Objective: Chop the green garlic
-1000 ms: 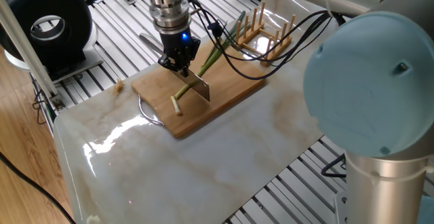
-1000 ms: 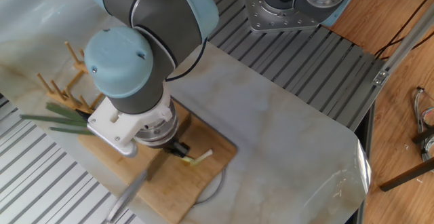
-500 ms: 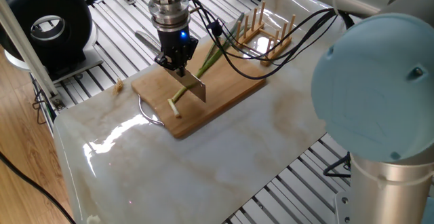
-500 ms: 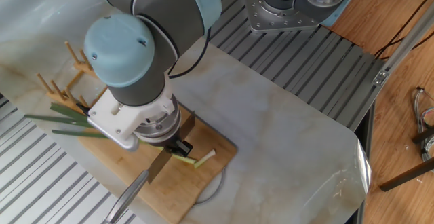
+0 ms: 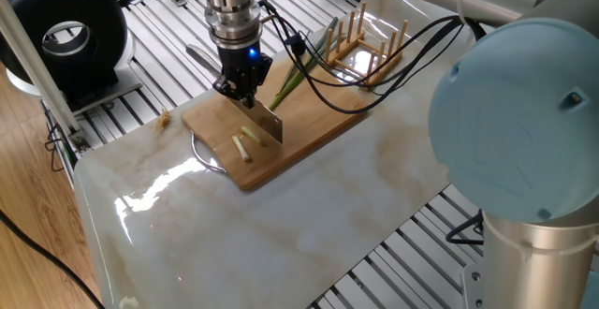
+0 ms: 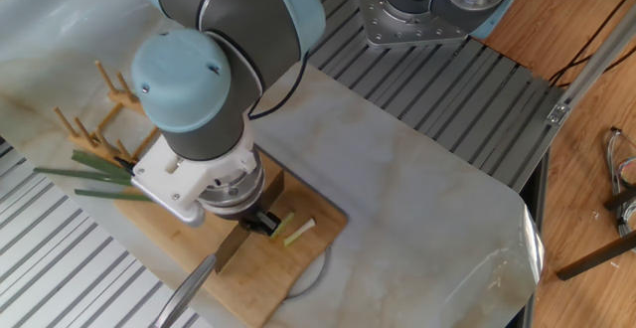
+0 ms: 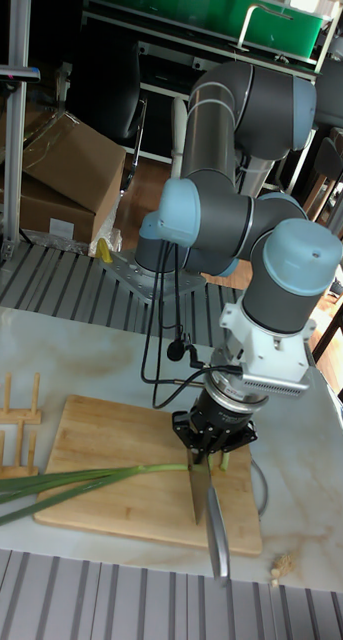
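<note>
1. Jaws of gripper (image 5: 241,86) pinch the knife (image 5: 266,122), blade down on cutting board (image 5: 309,131).
2. Green garlic (image 7: 111,478) lies on the board, long axis crosswise to blade, leaves toward peg rack (image 5: 365,47).
3. Cut pieces (image 5: 242,147) lie on the blade's far side from the rack.

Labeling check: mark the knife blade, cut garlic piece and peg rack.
knife blade (image 5: 269,125), one fixed view, flat of blade
cut green garlic piece (image 5: 243,150), one fixed view, middle of piece
wooden peg rack (image 5: 370,63), one fixed view, base slat

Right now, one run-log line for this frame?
phase: chopping | hand: shut on knife | blade: down on cutting board, across green garlic | cut pieces: on board near pale end
</note>
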